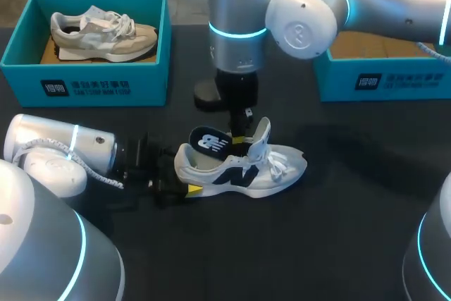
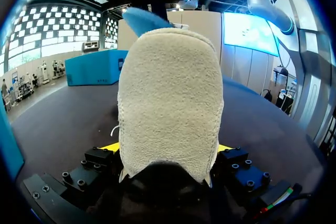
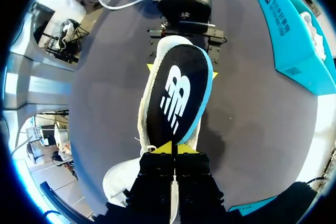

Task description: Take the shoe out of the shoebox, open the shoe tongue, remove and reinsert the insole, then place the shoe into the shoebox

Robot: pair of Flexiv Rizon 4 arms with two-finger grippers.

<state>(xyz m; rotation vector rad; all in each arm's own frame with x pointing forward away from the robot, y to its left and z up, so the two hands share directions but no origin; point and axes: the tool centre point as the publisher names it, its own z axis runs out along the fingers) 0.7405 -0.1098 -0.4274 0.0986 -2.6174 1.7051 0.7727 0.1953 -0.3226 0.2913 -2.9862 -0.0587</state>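
Note:
A white shoe point(image 1: 243, 170) with a navy logo lies on its sole in the middle of the black table, toe to the right. My left gripper point(image 1: 182, 174) holds its heel point(image 2: 168, 98), one yellow fingertip point(image 2: 112, 147) pressed to each side. The black insole point(image 1: 210, 143) with a white logo and blue edge sticks up at a slant out of the shoe's opening. My right gripper point(image 1: 238, 137) reaches down from above and is shut on the insole's middle, its yellow tips point(image 3: 172, 149) pinched together. The tongue point(image 1: 262, 132) stands folded up.
A teal shoebox point(image 1: 84, 79) at the back left holds a beige shoe point(image 1: 106, 33). A second teal box point(image 1: 380, 79) stands at the back right, partly under my right arm. A black round part of my right gripper shows behind the shoe.

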